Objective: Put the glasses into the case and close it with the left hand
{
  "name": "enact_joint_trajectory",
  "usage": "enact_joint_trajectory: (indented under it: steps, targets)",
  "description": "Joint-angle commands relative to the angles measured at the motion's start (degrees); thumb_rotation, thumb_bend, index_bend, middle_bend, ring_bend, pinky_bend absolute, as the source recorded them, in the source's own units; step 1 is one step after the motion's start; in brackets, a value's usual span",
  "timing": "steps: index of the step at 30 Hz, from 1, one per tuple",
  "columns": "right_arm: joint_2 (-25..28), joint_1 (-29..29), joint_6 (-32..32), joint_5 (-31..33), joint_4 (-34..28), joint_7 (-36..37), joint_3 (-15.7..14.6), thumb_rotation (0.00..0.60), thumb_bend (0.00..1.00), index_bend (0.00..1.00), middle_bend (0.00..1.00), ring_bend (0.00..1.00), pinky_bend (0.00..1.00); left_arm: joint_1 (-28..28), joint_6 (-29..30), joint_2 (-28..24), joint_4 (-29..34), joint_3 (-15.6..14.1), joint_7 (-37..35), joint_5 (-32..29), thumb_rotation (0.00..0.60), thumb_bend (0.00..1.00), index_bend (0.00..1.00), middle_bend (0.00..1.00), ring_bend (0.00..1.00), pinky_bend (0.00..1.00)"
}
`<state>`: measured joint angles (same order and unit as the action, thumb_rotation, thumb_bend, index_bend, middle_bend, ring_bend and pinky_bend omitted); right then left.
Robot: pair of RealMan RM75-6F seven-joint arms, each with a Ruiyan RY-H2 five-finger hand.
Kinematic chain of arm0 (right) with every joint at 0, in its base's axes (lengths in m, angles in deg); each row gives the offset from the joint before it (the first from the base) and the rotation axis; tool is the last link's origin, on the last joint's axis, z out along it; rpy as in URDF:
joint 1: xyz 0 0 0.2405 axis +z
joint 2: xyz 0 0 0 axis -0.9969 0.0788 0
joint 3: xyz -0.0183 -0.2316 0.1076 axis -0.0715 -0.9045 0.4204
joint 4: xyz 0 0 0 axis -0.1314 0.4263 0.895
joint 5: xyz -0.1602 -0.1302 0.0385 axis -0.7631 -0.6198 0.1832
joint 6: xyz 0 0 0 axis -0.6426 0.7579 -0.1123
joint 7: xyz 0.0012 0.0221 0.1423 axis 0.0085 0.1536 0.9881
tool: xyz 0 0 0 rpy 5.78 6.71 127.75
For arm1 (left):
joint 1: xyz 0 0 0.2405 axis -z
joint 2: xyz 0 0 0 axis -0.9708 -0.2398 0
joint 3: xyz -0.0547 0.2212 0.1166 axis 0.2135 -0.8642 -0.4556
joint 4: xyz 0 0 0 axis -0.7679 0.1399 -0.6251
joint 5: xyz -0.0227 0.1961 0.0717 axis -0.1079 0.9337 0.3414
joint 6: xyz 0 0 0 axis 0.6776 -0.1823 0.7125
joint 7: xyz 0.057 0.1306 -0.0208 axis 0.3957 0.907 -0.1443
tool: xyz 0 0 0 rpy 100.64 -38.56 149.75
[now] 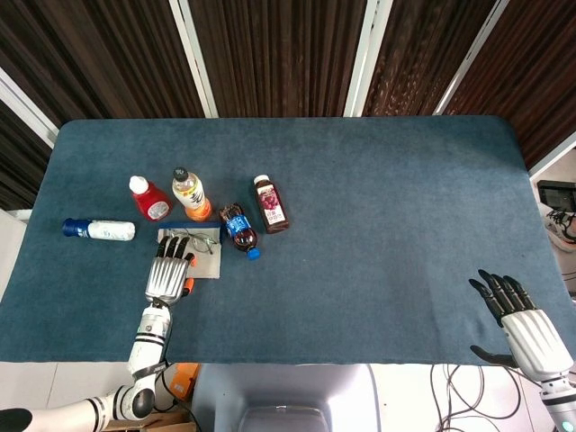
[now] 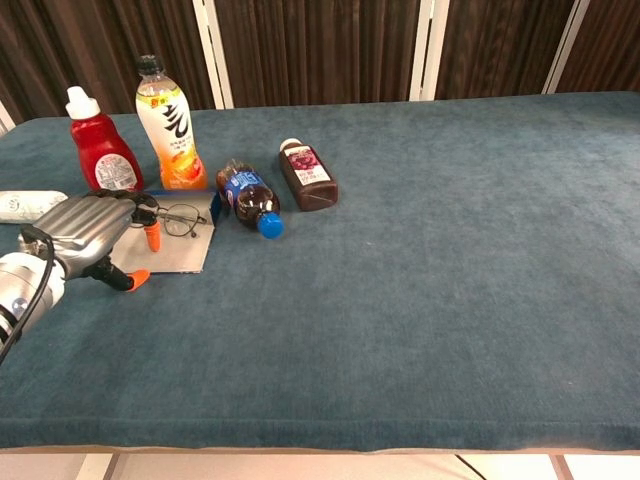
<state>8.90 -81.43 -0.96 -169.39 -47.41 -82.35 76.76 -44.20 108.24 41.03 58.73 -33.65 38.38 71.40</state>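
The open grey case (image 1: 205,263) (image 2: 185,250) lies flat on the blue cloth at the left. Thin wire glasses (image 1: 200,240) (image 2: 180,220) rest on its far part. My left hand (image 1: 167,274) (image 2: 85,232) lies palm down over the case's left half, its dark fingertips (image 1: 174,243) reaching the left rim of the glasses. I cannot tell whether it grips them. My right hand (image 1: 522,326) hovers open near the table's front right corner, seen in the head view only.
Behind the case stand a red ketchup bottle (image 1: 148,200) (image 2: 103,152) and an orange drink bottle (image 1: 191,193) (image 2: 169,124). A cola bottle (image 1: 239,229) (image 2: 247,197) and a dark juice bottle (image 1: 270,203) (image 2: 306,172) lie to its right. A white tube (image 1: 99,229) (image 2: 28,204) lies to its left.
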Motion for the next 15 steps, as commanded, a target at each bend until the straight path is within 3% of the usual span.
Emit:
enact_joint_trajectory:
  steps: [1, 15]
  targets:
    - [0.0, 0.0, 0.1, 0.1, 0.0, 0.1, 0.1, 0.6, 0.24, 0.0, 0.0, 0.0, 0.0, 0.2, -0.5, 0.4, -0.7, 0.2, 0.3, -0.6, 0.6, 0.3, 0.47, 0.12, 0.09, 0.09]
    - [0.0, 0.0, 0.1, 0.2, 0.0, 0.1, 0.1, 0.6, 0.24, 0.0, 0.0, 0.0, 0.0, 0.4, -1.5, 0.0, -0.3, 0.0, 1.4, -1.7, 0.6, 0.3, 0.45, 0.12, 0.09, 0.09]
